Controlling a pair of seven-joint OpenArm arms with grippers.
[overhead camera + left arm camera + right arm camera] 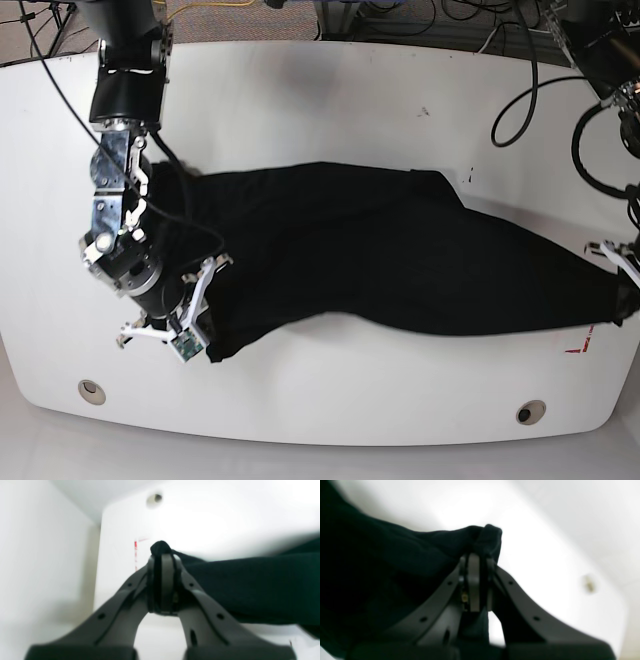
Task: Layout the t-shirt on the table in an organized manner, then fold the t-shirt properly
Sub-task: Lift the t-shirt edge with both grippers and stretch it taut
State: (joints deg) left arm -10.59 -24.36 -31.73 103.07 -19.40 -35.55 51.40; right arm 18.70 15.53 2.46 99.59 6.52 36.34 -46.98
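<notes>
Across the table (330, 85), the shirt (380, 255) is stretched between two closed tools, left tool (162, 555) and right tool (476, 556), each pinching an end so the cloth can be spread flat.

Left pincer (163, 555) and right pincer (476, 560) both clamped.

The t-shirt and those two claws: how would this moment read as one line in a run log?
stage: spreading | t-shirt: stretched between both arms, print hidden | left gripper: shut on cloth | right gripper: shut on cloth | table: white
</notes>
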